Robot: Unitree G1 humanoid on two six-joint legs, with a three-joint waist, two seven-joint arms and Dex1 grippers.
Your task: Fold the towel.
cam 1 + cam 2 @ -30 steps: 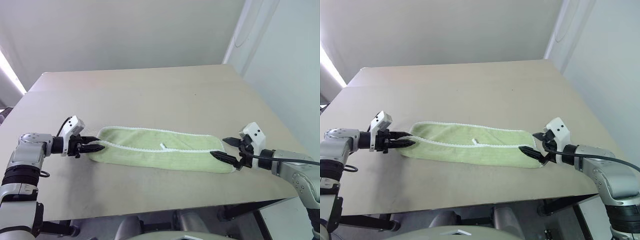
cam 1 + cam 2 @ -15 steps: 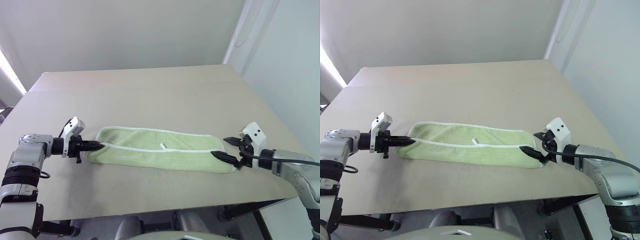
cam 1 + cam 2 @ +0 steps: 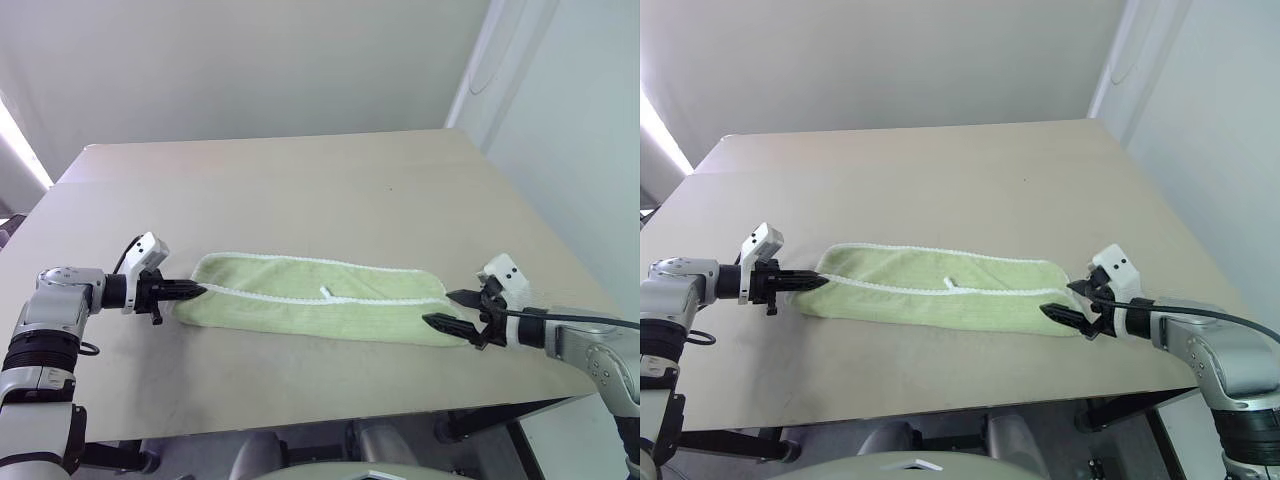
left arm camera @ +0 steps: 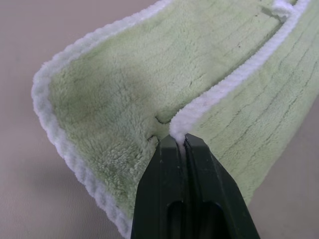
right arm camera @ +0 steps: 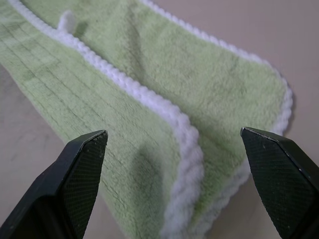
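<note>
You are looking at a flat, matte beige surface point(image 3: 330, 180) with square corners, running back toward a pale wall. On it lies a light yellow-green terry towel with white scalloped edging point(image 3: 320, 305), folded into a long narrow band stretched across the near part, a small white tag point(image 3: 325, 292) at its middle.

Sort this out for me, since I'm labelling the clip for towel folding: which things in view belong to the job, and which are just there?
Part of the job:
- towel, already doubled lengthwise
- left claw, shut on the towel's white edging
- right claw, open at the towel's other end

Just there:
- table, carrying the towel
- wall behind
</note>
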